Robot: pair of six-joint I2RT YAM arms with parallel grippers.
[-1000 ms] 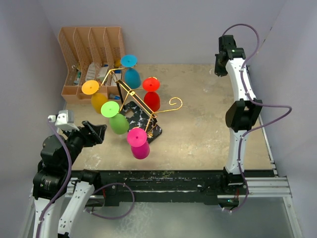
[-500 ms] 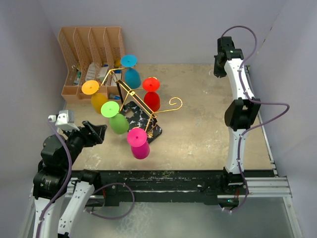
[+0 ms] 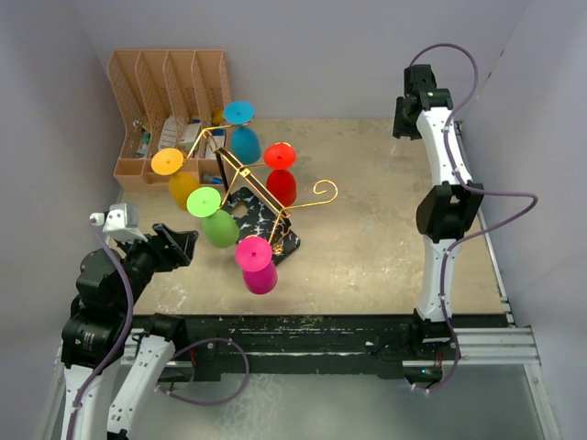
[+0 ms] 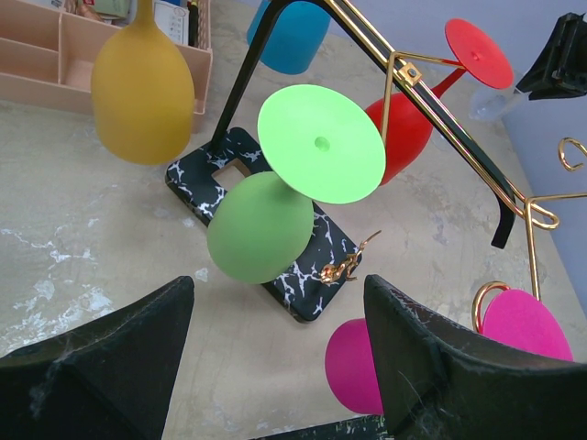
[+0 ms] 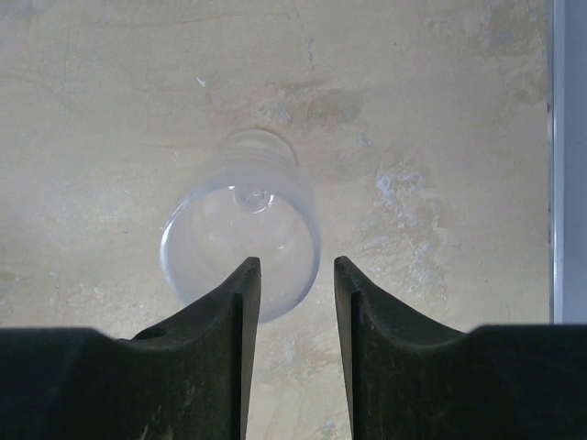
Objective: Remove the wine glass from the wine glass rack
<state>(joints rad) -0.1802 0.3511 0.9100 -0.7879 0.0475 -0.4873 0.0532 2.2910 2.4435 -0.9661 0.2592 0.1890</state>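
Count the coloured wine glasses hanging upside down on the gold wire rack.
5: blue glass farthest back, yellow-orange glass left, red glass right, green glass front left, pink glass nearest the arms. None looks hidden.

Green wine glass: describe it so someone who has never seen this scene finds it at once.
Find the gold wire rack on its black marbled base mid-table, with coloured glasses hanging bowl down. On its left side, the green wine glass hangs between a yellow glass and a pink glass. It alone is lime green.

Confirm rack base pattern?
Black with white marble-like veining on the rack base; clearest in the left wrist view.
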